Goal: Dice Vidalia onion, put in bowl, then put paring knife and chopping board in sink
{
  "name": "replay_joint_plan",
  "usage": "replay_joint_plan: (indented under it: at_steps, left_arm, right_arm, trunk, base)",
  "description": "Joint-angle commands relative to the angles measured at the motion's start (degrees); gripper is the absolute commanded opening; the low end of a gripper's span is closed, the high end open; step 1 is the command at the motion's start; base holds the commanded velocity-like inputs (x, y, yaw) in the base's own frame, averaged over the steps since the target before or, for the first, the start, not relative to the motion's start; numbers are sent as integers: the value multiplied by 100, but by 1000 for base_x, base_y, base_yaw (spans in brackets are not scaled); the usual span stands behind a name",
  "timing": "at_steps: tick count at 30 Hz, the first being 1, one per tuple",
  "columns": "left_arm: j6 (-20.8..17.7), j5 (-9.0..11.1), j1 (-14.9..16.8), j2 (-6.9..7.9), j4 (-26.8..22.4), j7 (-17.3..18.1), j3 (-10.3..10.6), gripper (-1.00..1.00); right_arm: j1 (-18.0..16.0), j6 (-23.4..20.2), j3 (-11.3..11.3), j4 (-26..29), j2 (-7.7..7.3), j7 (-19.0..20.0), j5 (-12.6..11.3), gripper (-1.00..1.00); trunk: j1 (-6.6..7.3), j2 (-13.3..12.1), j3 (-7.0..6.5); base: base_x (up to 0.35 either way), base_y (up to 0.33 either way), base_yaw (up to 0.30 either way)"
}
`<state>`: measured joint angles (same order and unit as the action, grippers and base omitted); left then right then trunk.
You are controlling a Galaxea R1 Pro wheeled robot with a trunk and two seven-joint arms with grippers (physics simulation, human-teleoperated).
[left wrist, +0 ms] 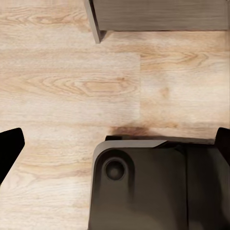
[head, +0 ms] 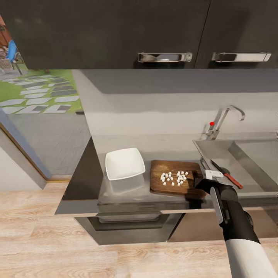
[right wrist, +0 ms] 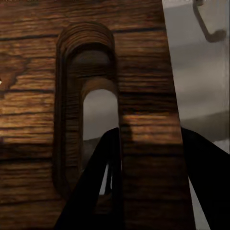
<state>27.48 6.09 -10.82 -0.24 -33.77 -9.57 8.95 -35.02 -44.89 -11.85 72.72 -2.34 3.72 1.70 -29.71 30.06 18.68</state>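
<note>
White square bowl [head: 124,163] on the left of the grey countertop [head: 162,144], and there's nothing in it. Just right of it lies the chopping board [head: 175,177], a scatter of small white onion dice [head: 174,178] on its middle, none in the bowl yet. Right again, the right gripper [head: 201,182] is at the board's handle end, and beyond it the paring knife [head: 227,174] lies in the sink's [head: 251,162] basin, tap [head: 224,120] with its red knob behind. The right wrist view adds the detail: one dark finger pokes through the board's oblong handle slot [right wrist: 91,120], the other sits outside the board's edge, so the jaws pinch that end strip of wood. The left wrist view looks down on pale wood floor [left wrist: 72,86] and the robot's dark base [left wrist: 158,187]; the left gripper's [left wrist: 115,148] fingers stand spread wide, holding nothing. No readable writing anywhere.
</note>
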Motion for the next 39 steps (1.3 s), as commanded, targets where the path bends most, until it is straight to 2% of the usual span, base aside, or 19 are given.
replay_joint_plan:
  at_steps: [1,25,39]
  left_arm:
    - [12,59,0,6,-8,-36,42,100]
    - [12,59,-2,9,-8,-36,37,100]
    - [12,59,-1,8,-12,-36,42,100]
  right_arm:
    - [-4,-28,-9,6,0,32,15,-100]
    - [-4,-72,-10,67,-3,16,15,-100]
    - [-4,-83,-8,67,-3,15,15,-100]
  trunk:
    - [-3,8,-2]
    - [-3,8,-213]
    - [-3,8,-234]
  base:
    - [0,0,-111]
    - [0,0,-107]
    - [0,21,-12]
